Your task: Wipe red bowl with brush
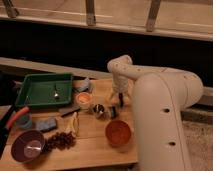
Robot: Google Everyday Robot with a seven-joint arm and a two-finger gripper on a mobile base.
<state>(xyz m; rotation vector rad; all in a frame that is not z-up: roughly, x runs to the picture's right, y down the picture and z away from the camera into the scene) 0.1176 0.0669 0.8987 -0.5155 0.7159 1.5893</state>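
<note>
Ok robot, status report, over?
Gripper at far side of table. Red bowl near front edge, apart from it. Small dark things between them.
</note>
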